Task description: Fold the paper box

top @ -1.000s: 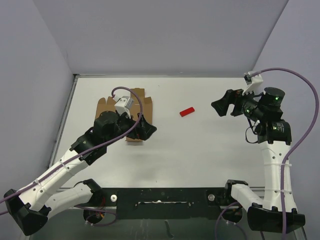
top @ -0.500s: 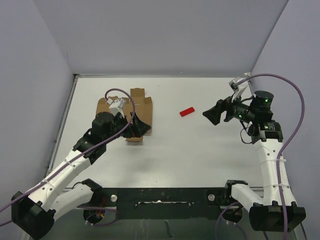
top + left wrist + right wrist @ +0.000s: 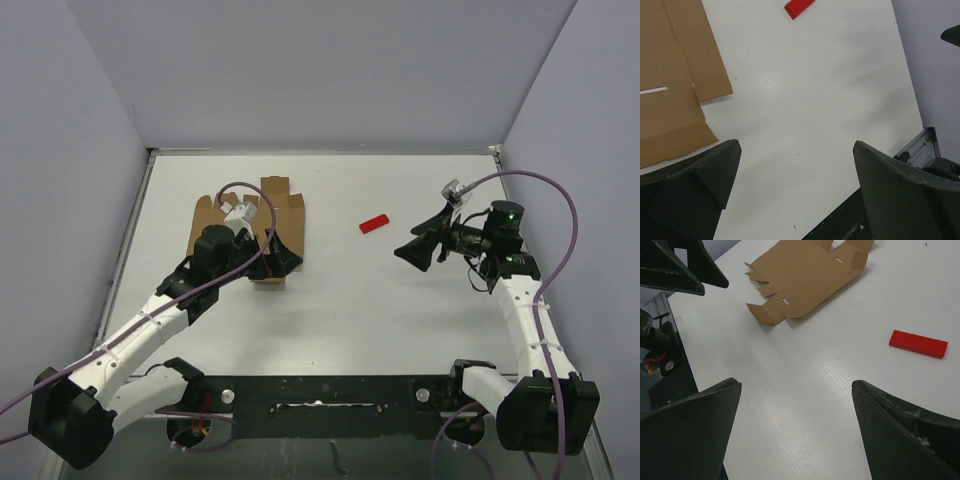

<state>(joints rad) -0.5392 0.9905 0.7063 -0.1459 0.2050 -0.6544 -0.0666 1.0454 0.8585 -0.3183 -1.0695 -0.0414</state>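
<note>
The paper box (image 3: pixel 290 212) lies as a flat brown die-cut sheet at the table's back left, with its flaps spread out. My left arm covers its middle and near part in the top view. My left gripper (image 3: pixel 284 257) hovers open just off the sheet's near right corner, over bare table. In the left wrist view the paper box (image 3: pixel 670 75) sits to the upper left of the empty left gripper (image 3: pixel 796 147). My right gripper (image 3: pixel 408 250) is open at the right, pointing left. In its wrist view the right gripper (image 3: pixel 795 385) holds nothing and the paper box (image 3: pixel 805 280) lies far ahead.
A small red block (image 3: pixel 374 223) lies between the two grippers, also seen as the red block (image 3: pixel 799 7) and the red block (image 3: pixel 918 344) in the wrist views. A black mounting rail (image 3: pixel 330 390) runs along the near edge. Grey walls close the back and sides.
My right gripper has swung left and nearer, toward the table's middle. My left wrist has drawn back slightly and lowered over the sheet. Both grippers stayed open.
</note>
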